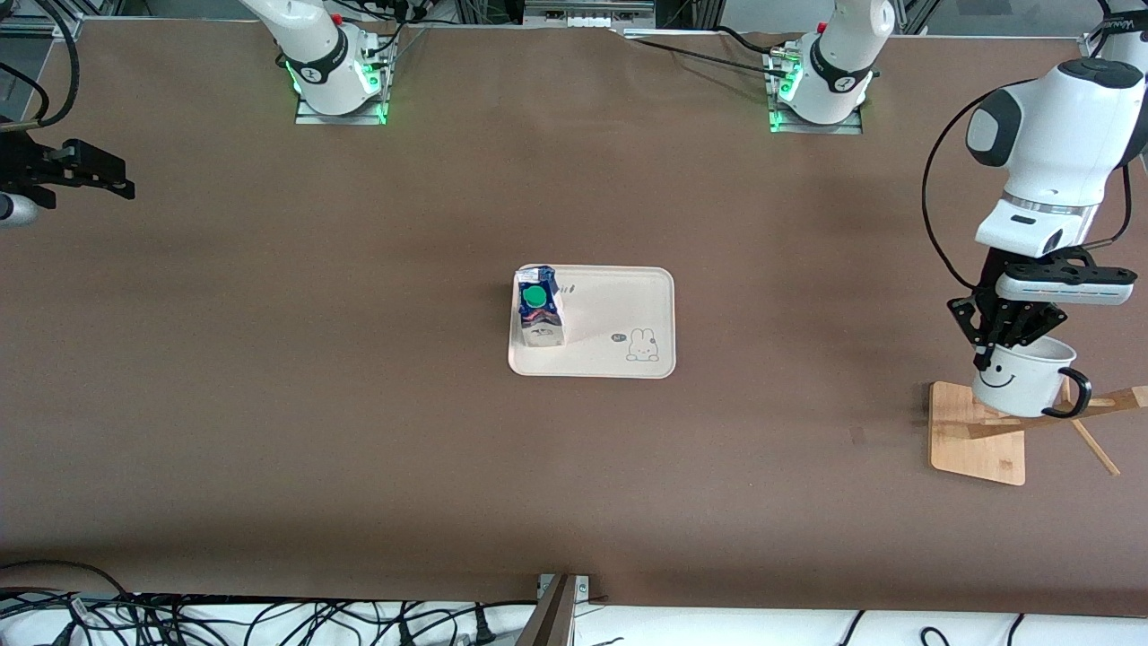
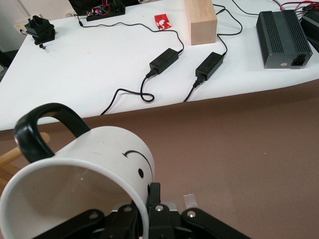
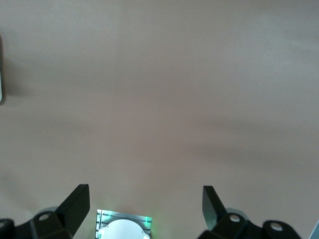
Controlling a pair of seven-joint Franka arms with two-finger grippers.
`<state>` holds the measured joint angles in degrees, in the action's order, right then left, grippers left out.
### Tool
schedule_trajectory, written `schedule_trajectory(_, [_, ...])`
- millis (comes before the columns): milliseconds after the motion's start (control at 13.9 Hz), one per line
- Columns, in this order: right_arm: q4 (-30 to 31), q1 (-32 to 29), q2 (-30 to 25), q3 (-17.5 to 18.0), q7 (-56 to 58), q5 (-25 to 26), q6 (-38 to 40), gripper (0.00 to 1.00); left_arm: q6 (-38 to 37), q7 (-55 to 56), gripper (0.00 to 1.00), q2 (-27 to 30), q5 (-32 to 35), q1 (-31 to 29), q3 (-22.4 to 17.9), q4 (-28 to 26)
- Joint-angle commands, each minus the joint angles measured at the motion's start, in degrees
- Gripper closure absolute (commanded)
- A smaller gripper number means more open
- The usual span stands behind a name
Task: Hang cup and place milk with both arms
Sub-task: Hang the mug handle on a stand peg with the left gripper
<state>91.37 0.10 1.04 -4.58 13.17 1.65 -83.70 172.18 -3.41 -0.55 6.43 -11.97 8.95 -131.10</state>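
Meanwhile left tool [image 1: 991, 352] clamps the cup [image 1: 1022, 377] rim over the rack [image 1: 982, 435]; right tool [image 3: 144, 204] waits apart.

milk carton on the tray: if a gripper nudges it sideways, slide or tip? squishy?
The milk stands upright on the tray, tall against a narrow base, so a push near its green cap would probably tip it; a low push more likely slides it across the smooth-looking tray. Its walls look like thin carton, so they may dent under a firm squeeze.
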Motion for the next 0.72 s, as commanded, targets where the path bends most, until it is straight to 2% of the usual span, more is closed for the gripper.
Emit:
schedule_trajectory(0, [-1.19, -0.19, 0.28, 0.1, 0.02, -1.12, 1.08, 0.0, 1.92, -0.37, 1.0, -0.59, -1.07, -1.04, 0.63, -0.04])
schedule_trajectory(647, [-1.1, -0.19, 0.28, 0.1, 0.02, -1.12, 1.08, 0.0, 2.55, -1.34, 1.0, -2.53, -0.89, -1.75, 0.11, 1.28])
